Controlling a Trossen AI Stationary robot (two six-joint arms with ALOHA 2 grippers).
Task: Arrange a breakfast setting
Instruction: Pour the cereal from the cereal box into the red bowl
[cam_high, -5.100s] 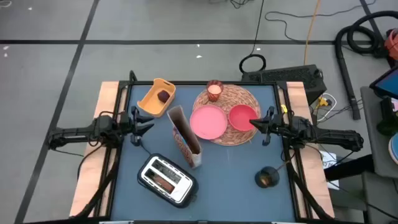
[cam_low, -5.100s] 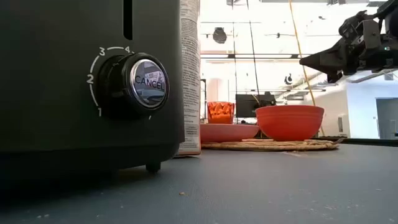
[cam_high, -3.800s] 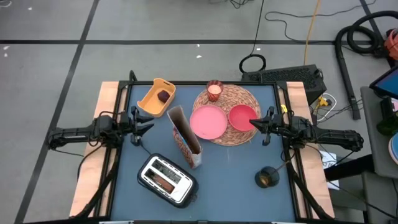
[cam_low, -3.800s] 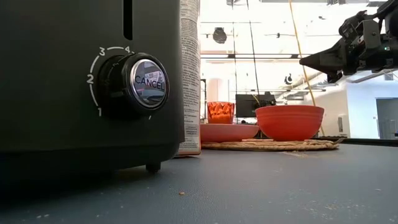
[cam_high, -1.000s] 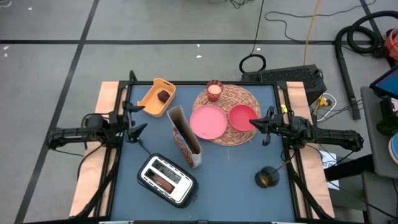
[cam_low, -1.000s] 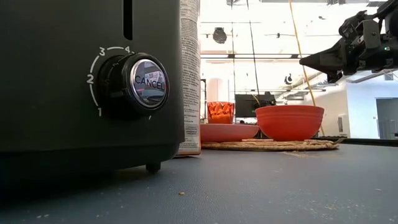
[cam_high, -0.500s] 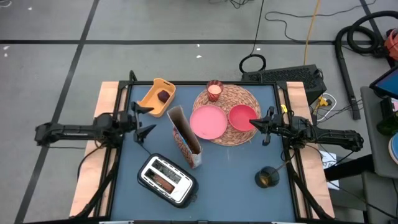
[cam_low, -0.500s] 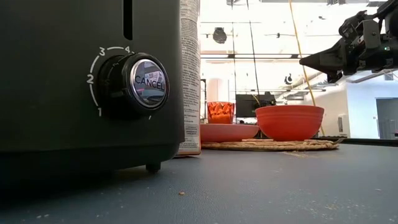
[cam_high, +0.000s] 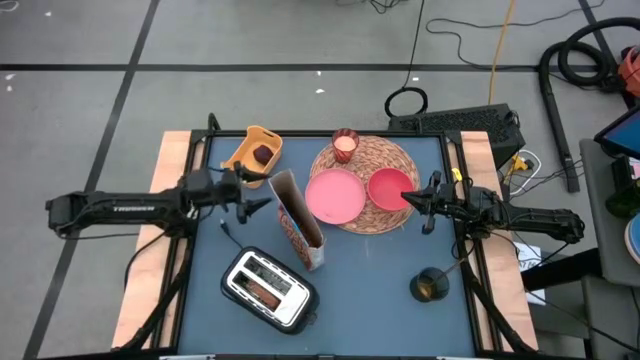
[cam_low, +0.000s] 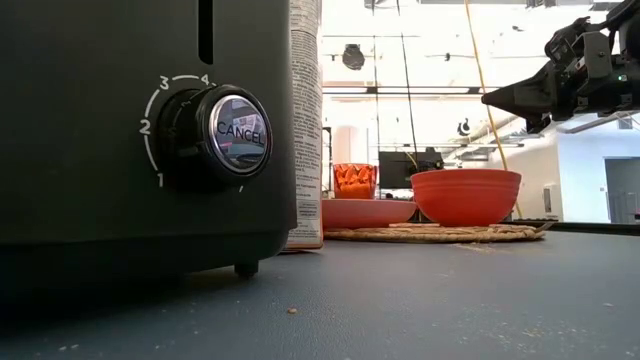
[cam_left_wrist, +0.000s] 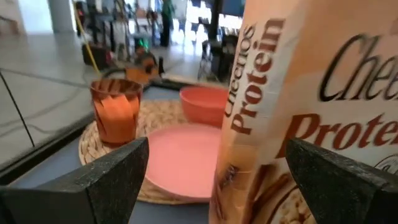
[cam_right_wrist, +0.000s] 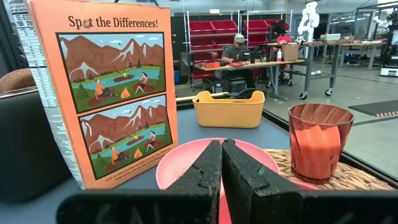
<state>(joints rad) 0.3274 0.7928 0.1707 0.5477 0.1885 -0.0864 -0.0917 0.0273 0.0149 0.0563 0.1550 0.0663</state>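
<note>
The brown cereal box stands upright on the blue table, left of the round straw mat. On the mat rest the pink plate, the red bowl and the orange glass. A dark red fruit lies in a yellow bin. My left gripper is open at the box's far-left edge, one finger on either side, with no touch showing. My right gripper is shut in the air beside the bowl. A bagel sticks out of the toaster.
A black and silver toaster stands near the front edge, close to the cereal box. A small round black object sits at the front right. Bare table lies between the toaster and that object. Wooden rails run along both table sides.
My left gripper has moved from the table's left edge toward the right, up to the cereal box, swinging slightly toward the far side and opening wider. The box and the other things have kept their places.
</note>
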